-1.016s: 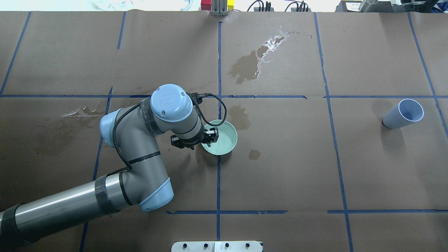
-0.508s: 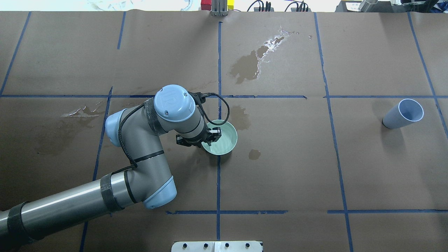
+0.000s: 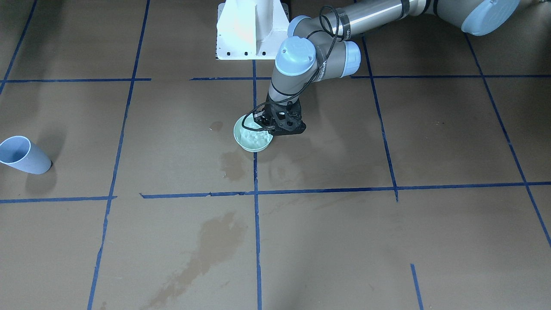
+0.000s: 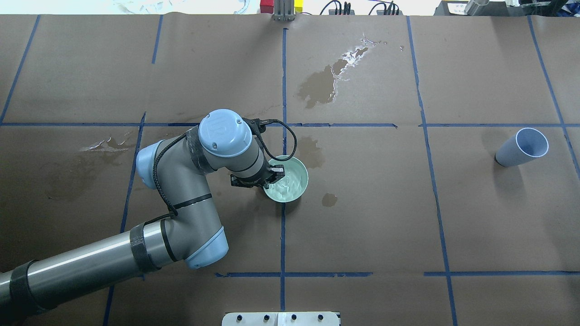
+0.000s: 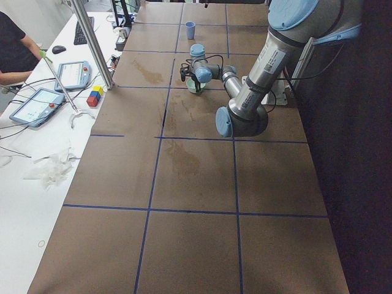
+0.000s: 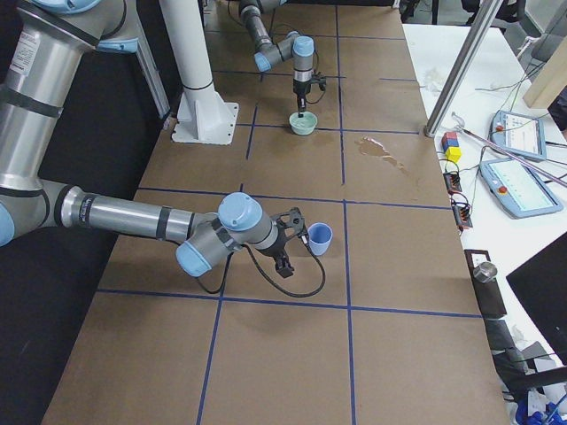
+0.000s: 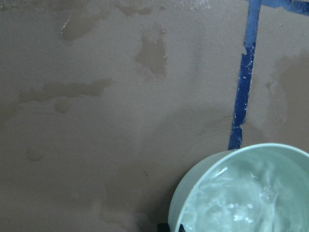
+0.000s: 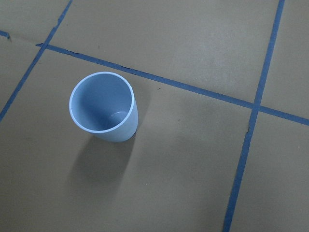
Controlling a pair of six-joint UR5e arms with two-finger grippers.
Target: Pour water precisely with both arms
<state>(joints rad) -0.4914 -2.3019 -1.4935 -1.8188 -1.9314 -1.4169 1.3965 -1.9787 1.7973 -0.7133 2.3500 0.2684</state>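
Two arms share this job, and the left gripper (image 4: 271,174) is the one at work: its jaws look closed on the near-left rim of the mint-green bowl (image 4: 306,181), which sits on the brown paper table cover (image 4: 362,226) at the central tape line. All the water (image 4: 290,184) lies in that bowl, its surface glossy and rippled. A one-sided rim pinch will probably let the far side sag, so the lift should be slow and level, ideally once the ripples calm, and the carry kept low. The blue cup (image 4: 521,148) stands upright and looks empty, well apart toward the robot's right. The right gripper (image 6: 297,239) is just beside it, and its jaws are wide open. It would be wise to have that cup held firm before any tilt. The cup's mouth is narrower than the bowl, so tip gently over one point of the rim. Wet patches (image 4: 321,86) on the paper suggest spills come easily.
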